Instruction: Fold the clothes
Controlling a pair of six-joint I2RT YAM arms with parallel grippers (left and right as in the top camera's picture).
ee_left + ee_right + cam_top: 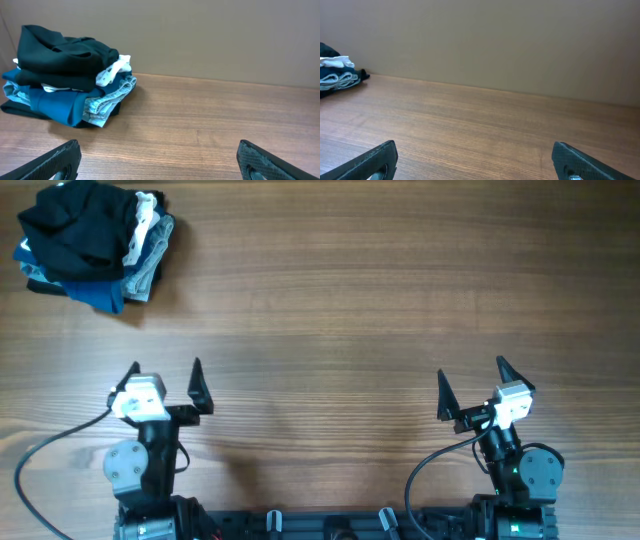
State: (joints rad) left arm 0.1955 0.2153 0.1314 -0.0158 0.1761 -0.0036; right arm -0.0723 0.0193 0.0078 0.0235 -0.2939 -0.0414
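Jaws spread wide on both arms, nothing between them. Left gripper point(165, 370) sits low on the left near the table's near edge, fingers pointing toward the far side. Right gripper point(471, 372) mirrors it on the right, well apart from the left one. Both hover well above the table point(350, 300), not touching it.

Black garment point(78, 222) is crumpled on top of a pile point(95, 245) at the far left corner, well away from both grippers. It's bunched, not spread out, with folds hanging over the pile's left side. No logo can be made out at this size. Under it sits a blue garment point(100, 292), sticking out at the near side. A white garment point(145, 210) pokes out on the right of the pile, with a grey one point(150, 265) below it, touching the wood.

Left wrist view: pile at upper left, black garment point(55, 55) on top, blue point(55, 107) beneath, white point(112, 70) at the right, faded grey-blue folds point(107, 100) below that. A dark strip at the pile's base is possibly another black item, hard to say. Plain wall point(225, 35) behind.

Right wrist view: only the pile's edge point(337, 75) shows at far left, otherwise bare wood between the open fingers point(375, 160).

A cable point(40, 460) loops from the left arm.
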